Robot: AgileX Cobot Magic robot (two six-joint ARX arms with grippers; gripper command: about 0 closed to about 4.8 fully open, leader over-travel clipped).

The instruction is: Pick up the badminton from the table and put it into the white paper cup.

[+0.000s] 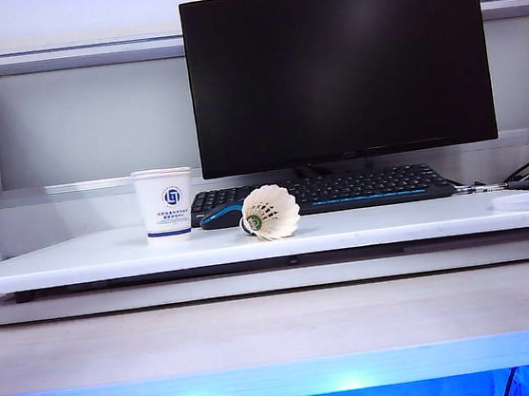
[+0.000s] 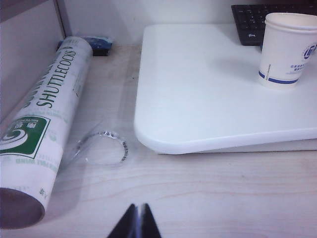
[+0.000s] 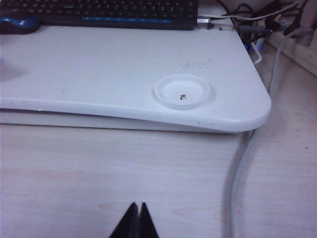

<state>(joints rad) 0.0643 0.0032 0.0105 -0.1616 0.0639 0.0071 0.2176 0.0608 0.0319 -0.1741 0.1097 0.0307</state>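
The badminton point(image 1: 270, 213) lies on its side on the white table point(image 1: 90, 256), its cream feather skirt to the right of the green-banded cork. Left of it stands the white paper cup point(image 1: 165, 203) with its blue logo, also seen in the left wrist view point(image 2: 287, 49). My left gripper point(image 2: 138, 206) is shut and empty over the wooden surface in front of the table's left corner. Over the same wood near the table's right corner, my right gripper point(image 3: 138, 204) is shut with nothing in it. Neither gripper shows in the exterior view.
A monitor point(image 1: 338, 70), keyboard point(image 1: 340, 189) and blue mouse point(image 1: 221, 216) stand behind the badminton. A shuttlecock tube point(image 2: 44, 124) and a clear plastic lid point(image 2: 106, 148) lie left of the table. A white round lid point(image 3: 182, 91) sits near the right corner, with cables point(image 3: 242, 163) beside it.
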